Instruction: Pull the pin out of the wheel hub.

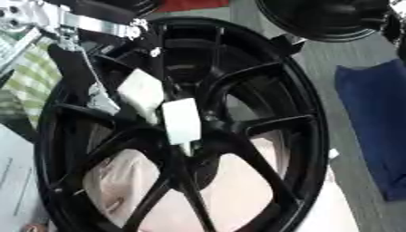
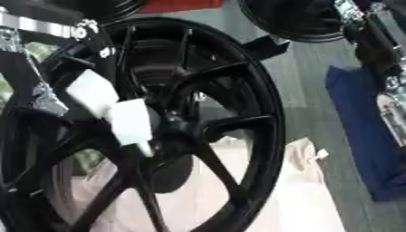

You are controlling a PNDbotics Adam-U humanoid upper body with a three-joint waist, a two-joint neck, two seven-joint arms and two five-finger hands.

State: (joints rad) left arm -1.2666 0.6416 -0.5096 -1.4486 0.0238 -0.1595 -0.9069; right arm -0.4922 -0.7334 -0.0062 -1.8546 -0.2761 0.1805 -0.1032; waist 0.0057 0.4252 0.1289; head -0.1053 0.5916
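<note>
Left hand fingers at wheel hub, spokes close around

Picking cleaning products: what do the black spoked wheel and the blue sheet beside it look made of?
The black spoked wheel looks like painted cast metal, semi-gloss: rigid spokes with soft highlights. The blue sheet looks like matte fabric, with a soft, slightly uneven edge.

Left eye view: head camera, looks steeply down, very close on black multi-spoke alloy wheel; rim fills frame, near edge cropped.
Right eye view: same height and tilt, set slightly right; wheel shifted left, left rim cut off.
Shared: hub, spokes, white blocks, dark blue cloth at right, second black round object far right.
</note>
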